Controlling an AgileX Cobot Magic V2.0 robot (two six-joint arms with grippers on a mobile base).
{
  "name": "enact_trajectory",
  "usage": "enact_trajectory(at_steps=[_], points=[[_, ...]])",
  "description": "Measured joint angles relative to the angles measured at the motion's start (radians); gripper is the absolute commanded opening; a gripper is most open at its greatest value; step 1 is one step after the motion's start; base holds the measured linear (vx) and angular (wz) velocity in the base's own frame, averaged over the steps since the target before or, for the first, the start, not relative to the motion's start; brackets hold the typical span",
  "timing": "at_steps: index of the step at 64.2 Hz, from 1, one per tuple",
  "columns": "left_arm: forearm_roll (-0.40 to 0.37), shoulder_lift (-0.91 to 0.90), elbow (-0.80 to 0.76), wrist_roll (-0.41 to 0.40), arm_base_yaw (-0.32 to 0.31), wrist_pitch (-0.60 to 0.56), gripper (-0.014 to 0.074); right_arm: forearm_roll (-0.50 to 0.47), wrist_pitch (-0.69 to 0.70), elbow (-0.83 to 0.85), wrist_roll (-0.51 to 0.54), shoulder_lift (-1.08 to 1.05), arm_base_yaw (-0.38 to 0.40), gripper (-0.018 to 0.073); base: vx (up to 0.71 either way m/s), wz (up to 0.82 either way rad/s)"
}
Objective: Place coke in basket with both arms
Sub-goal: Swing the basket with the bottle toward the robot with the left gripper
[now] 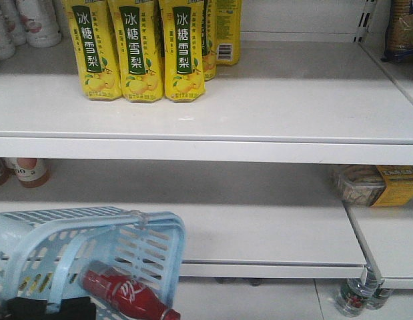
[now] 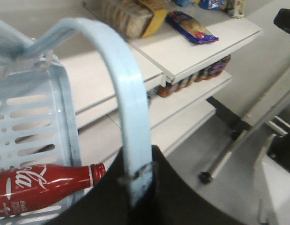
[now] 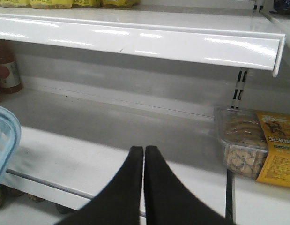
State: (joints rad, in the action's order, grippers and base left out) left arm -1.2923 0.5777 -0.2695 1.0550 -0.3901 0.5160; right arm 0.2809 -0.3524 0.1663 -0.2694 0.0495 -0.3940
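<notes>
The light blue basket (image 1: 73,247) hangs tilted at the lower left, in front of the bottom shelf. The red coke (image 1: 129,293) lies slanted in it, with its capped neck poking past the basket's right rim. In the left wrist view the coke (image 2: 37,187) lies beside the slotted basket wall (image 2: 32,126). My left gripper (image 2: 140,172) is shut on the basket's loop handle (image 2: 128,108), which runs up from between the jaws. My right gripper (image 3: 144,151) is shut on nothing over the lower shelf, to the right of the basket's rim (image 3: 6,140).
Yellow pear-drink bottles (image 1: 136,53) stand on the top shelf. A clear box of biscuits with a yellow label (image 3: 250,147) sits on the lower shelf at the right. Bottles (image 1: 26,170) stand at the far left. Water bottles (image 1: 356,297) stand on the bottom board under the lower shelf.
</notes>
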Motion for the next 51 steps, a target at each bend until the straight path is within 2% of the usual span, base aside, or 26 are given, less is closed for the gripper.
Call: enact_trajectory(at_steps=[10, 18, 42, 51], points=[[0.116, -0.157, 0.047, -0.018, 0.0, -0.072, -0.0008, 0.0, 0.0, -0.001, 0.0, 0.0, 0.0, -0.0009, 0.0, 0.0], [0.244, -0.247, 0.086, -0.113, 0.0, -0.11, -0.0008, 0.0, 0.0, -0.003, 0.0, 0.0, 0.0, -0.0009, 0.0, 0.0], [0.73, -0.371, 0.22, -0.682, 0.0, -0.272, -0.0008, 0.0, 0.0, -0.003, 0.001, 0.0, 0.0, -0.0009, 0.0, 0.0], [0.861, -0.433, 0.267, -0.78, 0.029, -0.357, -0.0008, 0.0, 0.0, -0.003, 0.001, 0.0, 0.0, -0.0009, 0.0, 0.0]])
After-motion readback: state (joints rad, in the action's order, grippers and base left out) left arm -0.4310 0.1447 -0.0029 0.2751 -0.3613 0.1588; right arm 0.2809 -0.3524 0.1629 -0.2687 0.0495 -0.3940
